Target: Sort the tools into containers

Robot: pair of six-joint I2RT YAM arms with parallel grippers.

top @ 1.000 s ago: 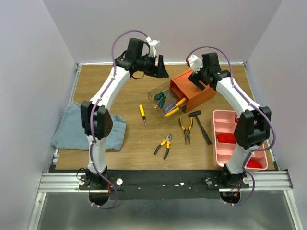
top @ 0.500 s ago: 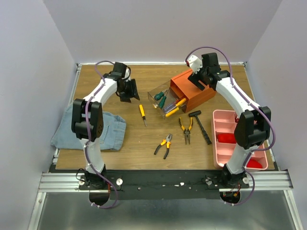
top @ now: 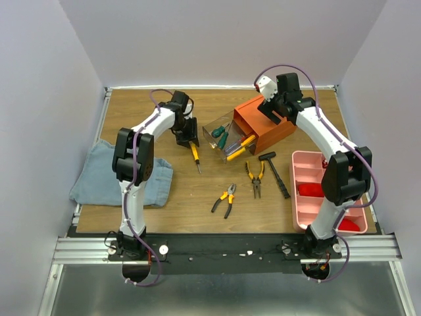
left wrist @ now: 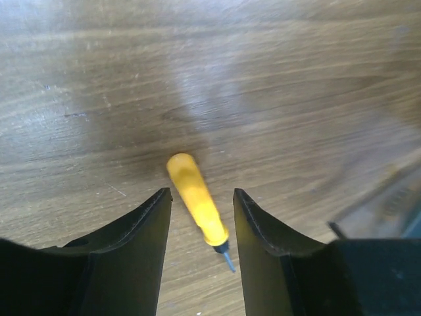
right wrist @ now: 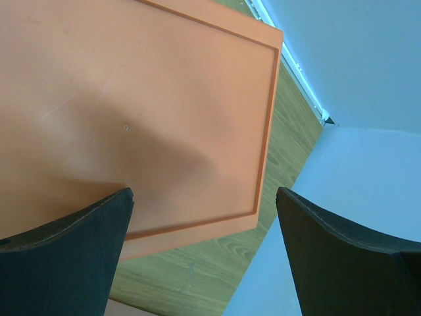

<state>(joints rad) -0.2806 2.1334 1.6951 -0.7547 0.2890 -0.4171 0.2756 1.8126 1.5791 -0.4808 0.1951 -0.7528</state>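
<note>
My left jaws are standing open low over the bench (top: 191, 191). One finger (left wrist: 125, 253) is on each side of the yellow screwdriver (left wrist: 196, 205), and they are gripping nothing. The screwdriver is lying flat on the wood, just left of the clear drawer (top: 220, 137). This drawer is sticking out of the orange cabinet (top: 264, 122) and is holding screwdrivers with green handles and two tools with yellow handles. My right jaws are spreading wide above the flat orange top of the cabinet, and they are holding nothing. The first pliers (top: 225, 198), the second pliers (top: 255, 179) and the black hammer (top: 275, 172) are lying on the bench, nearer to my bases than the cabinet.
</note>
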